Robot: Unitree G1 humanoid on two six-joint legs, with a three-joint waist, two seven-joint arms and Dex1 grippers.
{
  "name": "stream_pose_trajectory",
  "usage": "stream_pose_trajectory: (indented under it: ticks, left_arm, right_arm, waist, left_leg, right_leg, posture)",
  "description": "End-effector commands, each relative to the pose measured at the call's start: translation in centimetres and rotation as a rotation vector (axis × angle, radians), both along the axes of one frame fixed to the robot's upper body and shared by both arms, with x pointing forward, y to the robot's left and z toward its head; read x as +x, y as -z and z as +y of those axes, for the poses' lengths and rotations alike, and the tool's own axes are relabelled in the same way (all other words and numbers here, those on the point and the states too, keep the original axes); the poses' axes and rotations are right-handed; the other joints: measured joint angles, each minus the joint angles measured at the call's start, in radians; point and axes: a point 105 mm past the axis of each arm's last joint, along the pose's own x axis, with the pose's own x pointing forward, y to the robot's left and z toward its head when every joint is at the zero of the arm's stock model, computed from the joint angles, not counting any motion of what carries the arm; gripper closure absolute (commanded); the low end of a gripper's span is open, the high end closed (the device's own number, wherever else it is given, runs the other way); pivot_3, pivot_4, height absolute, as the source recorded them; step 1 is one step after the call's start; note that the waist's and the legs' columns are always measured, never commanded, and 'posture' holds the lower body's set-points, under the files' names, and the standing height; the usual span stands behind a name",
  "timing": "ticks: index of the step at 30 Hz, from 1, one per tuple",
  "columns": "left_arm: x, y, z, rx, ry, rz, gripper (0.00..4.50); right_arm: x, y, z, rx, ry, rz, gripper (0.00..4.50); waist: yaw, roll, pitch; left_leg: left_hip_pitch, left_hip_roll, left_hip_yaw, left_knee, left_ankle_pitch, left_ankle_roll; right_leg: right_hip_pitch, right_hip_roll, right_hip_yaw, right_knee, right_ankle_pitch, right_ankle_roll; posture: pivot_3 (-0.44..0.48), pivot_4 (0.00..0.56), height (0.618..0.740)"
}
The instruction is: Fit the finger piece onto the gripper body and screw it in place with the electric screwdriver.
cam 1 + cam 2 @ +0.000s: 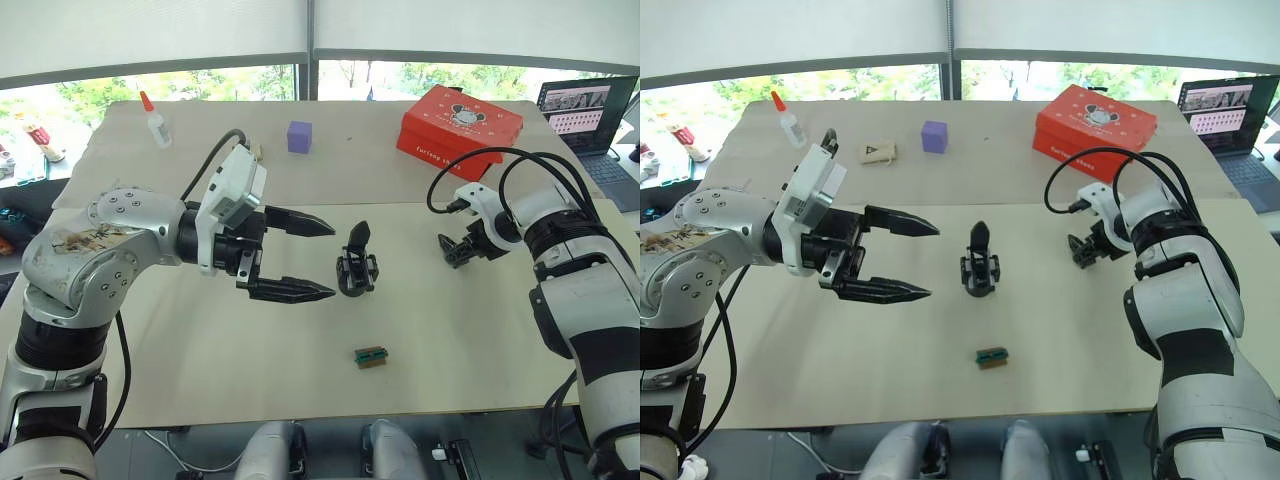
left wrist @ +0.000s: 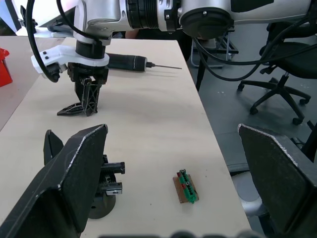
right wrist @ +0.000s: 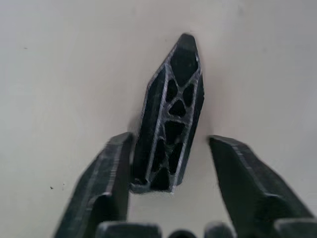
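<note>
The finger piece [image 3: 171, 119], a small black latticed wedge, lies flat on the table at the right. My right gripper [image 1: 457, 254] is down at the table around it and open. One finger touches the piece's side and the other stands a little off it. The gripper body [image 1: 357, 268] stands upright mid-table on its round base, one pointed finger up. My left gripper [image 1: 328, 260] hovers wide open just left of it, tips pointing at it. The electric screwdriver [image 2: 126, 62] lies on the table beyond my right gripper, its thin bit toward the table's edge.
A small green-and-brown block [image 1: 371, 356] lies near the front edge. At the back are a red box [image 1: 460, 125], a purple cube [image 1: 299, 136], a glue bottle [image 1: 155, 120] and a tan card [image 1: 877, 152]. A laptop [image 1: 590, 110] sits at the far right.
</note>
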Motion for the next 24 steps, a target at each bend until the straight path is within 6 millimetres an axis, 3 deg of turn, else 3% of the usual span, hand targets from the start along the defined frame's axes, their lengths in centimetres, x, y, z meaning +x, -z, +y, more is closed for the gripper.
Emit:
stream_pose_trajectory:
  ticks: [1, 4, 7, 12, 14, 18, 24]
  left_arm:
    - [-0.6, -0.6, 0.0, -0.009, 0.005, -0.046, 0.00]
    - [-0.9, -0.6, -0.2, -0.006, 0.021, -0.048, 0.00]
    - [-0.9, -0.7, -0.4, -0.004, 0.036, -0.050, 0.00]
    - [-1.0, -0.9, -0.8, -0.004, 0.060, -0.056, 0.00]
    - [-1.0, -0.9, -0.8, -0.002, 0.066, -0.055, 0.00]
    - [-1.0, -0.8, -0.8, 0.004, 0.073, -0.057, 0.00]
    - [-0.9, -0.8, -0.8, 0.007, 0.072, -0.054, 0.00]
  right_arm:
    - [-0.3, -2.2, -0.4, 0.003, -0.118, -0.010, 3.28]
    - [-1.6, -2.9, -1.1, -0.024, -0.256, 0.049, 3.36]
    - [-2.5, -1.9, -2.6, -0.141, -0.380, 0.070, 3.36]
    - [-3.5, -0.5, -3.5, -0.176, -0.405, 0.095, 3.36]
    - [-3.8, -0.3, -3.5, -0.171, -0.416, 0.112, 2.27]
    - [-4.4, -0.4, -3.5, -0.174, -0.436, 0.160, 0.92]
    - [-4.2, -0.1, -3.6, -0.205, -0.428, 0.173, 0.92]
  waist:
    - [0.000, 0.001, 0.000]
    - [0.003, 0.003, 0.002]
    - [0.005, 0.003, 0.002]
    - [0.001, 0.005, 0.002]
    - [0.001, 0.005, 0.002]
    - [0.003, 0.005, 0.002]
    - [0.007, 0.005, 0.002]
  left_leg:
    - [0.000, 0.000, 0.000, 0.000, 0.000, 0.000]
    - [0.000, 0.000, 0.000, 0.000, 0.000, 0.000]
    - [0.000, 0.000, 0.000, 0.000, 0.000, 0.000]
    - [0.000, 0.000, 0.000, 0.001, 0.000, 0.000]
    - [0.001, 0.001, 0.000, 0.000, 0.000, -0.001]
    - [0.001, 0.000, 0.000, 0.000, 0.000, -0.001]
    - [0.001, 0.000, 0.000, 0.000, 0.000, -0.001]
  right_leg:
    - [0.000, 0.000, 0.000, 0.000, 0.000, 0.000]
    - [0.000, 0.000, 0.000, 0.000, 0.000, 0.000]
    - [0.000, 0.000, 0.000, -0.001, 0.000, 0.000]
    - [0.000, 0.000, 0.001, 0.000, 0.000, 0.000]
    - [0.000, 0.000, 0.001, 0.001, 0.000, 0.000]
    - [0.000, 0.001, 0.001, 0.000, 0.000, 0.000]
    - [0.001, 0.000, 0.001, 0.000, 0.000, 0.000]
  posture:
    - [0.000, 0.150, 0.740]
    - [0.000, 0.150, 0.740]
    - [0.000, 0.150, 0.740]
    - [0.000, 0.150, 0.740]
    - [0.000, 0.150, 0.740]
    - [0.000, 0.150, 0.740]
    - [0.000, 0.150, 0.740]
